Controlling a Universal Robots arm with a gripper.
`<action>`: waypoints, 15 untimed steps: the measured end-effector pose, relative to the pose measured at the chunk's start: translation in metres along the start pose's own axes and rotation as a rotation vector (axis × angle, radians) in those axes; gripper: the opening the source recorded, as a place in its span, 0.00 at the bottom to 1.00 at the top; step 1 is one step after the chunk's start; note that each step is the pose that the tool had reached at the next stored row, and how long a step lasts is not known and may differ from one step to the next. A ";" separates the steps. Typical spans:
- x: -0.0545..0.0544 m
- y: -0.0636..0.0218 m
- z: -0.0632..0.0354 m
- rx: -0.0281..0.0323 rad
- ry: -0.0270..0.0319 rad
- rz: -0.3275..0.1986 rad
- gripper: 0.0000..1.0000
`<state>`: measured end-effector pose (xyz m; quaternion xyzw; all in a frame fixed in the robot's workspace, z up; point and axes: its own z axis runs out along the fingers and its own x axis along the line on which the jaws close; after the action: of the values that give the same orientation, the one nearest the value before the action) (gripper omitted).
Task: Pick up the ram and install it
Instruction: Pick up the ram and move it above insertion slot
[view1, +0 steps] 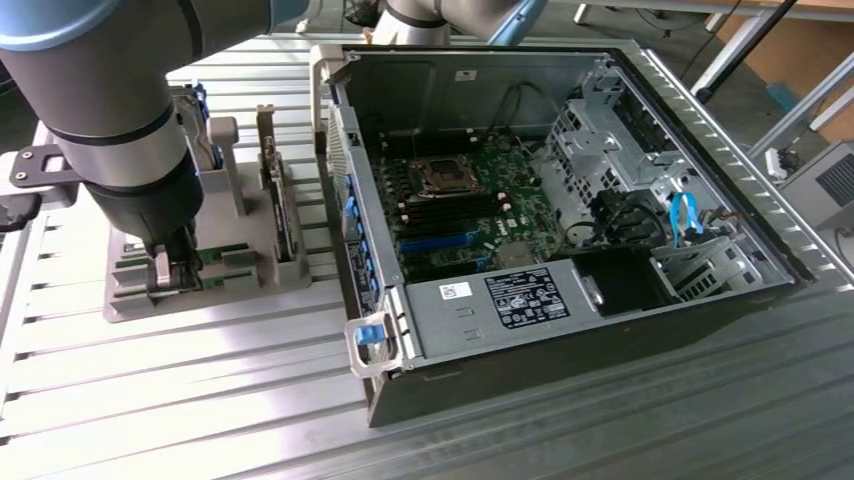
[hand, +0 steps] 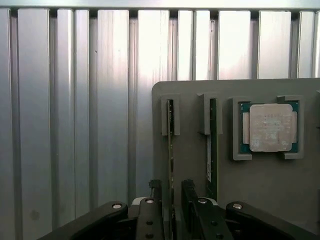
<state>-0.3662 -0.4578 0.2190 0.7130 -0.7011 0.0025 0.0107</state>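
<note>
Grey plastic forms the holder (hand: 260, 190) set on the ribbed metal desk (hand: 75, 100), and two green sticks are stood on edge in its slots, side by side. The ram (hand: 171, 145) is kept in the slot nearer the holder's edge. The second stick (hand: 212, 135) is kept in the neighbouring slot, and a processor (hand: 270, 127) is laid flat in a framed recess just beyond it. The tool (hand: 171, 202) is lowered over the middle of the ram with its jaws slightly open. One of the fingers (hand: 189, 200) is seen on each side of the board, a little space is left on both sides, and nothing is gripped. In the exterior view the arm (view1: 120, 130) is held upright over the holder at the exterior view's left. The opened computer case (view1: 441, 75) is laid beside it on the exterior view's right, with its motherboard (view1: 467, 195) exposed.
</note>
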 end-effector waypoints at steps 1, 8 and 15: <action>0.000 0.0001 0.0021 0.0000 0.0000 0.000 0.30; 0.000 0.0002 0.0126 -0.0001 0.0001 0.000 0.30; 0.000 0.0001 0.0127 -0.0001 0.0001 0.000 0.30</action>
<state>-0.3664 -0.4582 0.2063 0.7130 -0.7011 0.0025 0.0108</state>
